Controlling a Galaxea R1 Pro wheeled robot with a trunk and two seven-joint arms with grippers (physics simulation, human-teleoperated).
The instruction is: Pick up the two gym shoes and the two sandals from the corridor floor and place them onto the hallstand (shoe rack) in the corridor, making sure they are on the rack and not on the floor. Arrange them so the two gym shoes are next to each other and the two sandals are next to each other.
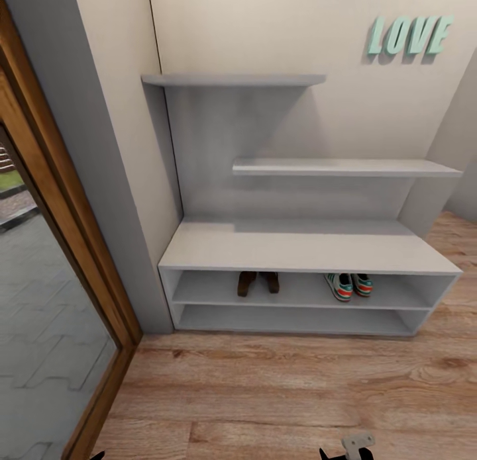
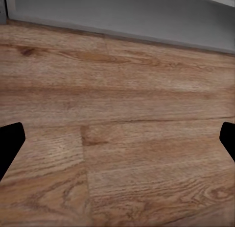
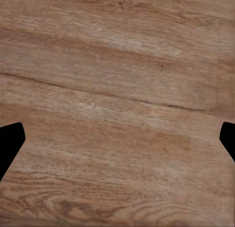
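Head view: pale grey-white hallstand with two open shelf levels stands against the far wall. On its upper shelf level sit the brown sandals at left, side by side, and the cream-white gym shoes with green stripes at right, side by side, the pairs apart. Wood-grain plank floor in front.

Left wrist view: left tool wide open over the planks, fingertips at the frame edges, nothing between.

Right wrist view: right tool the same, spread wide and empty.
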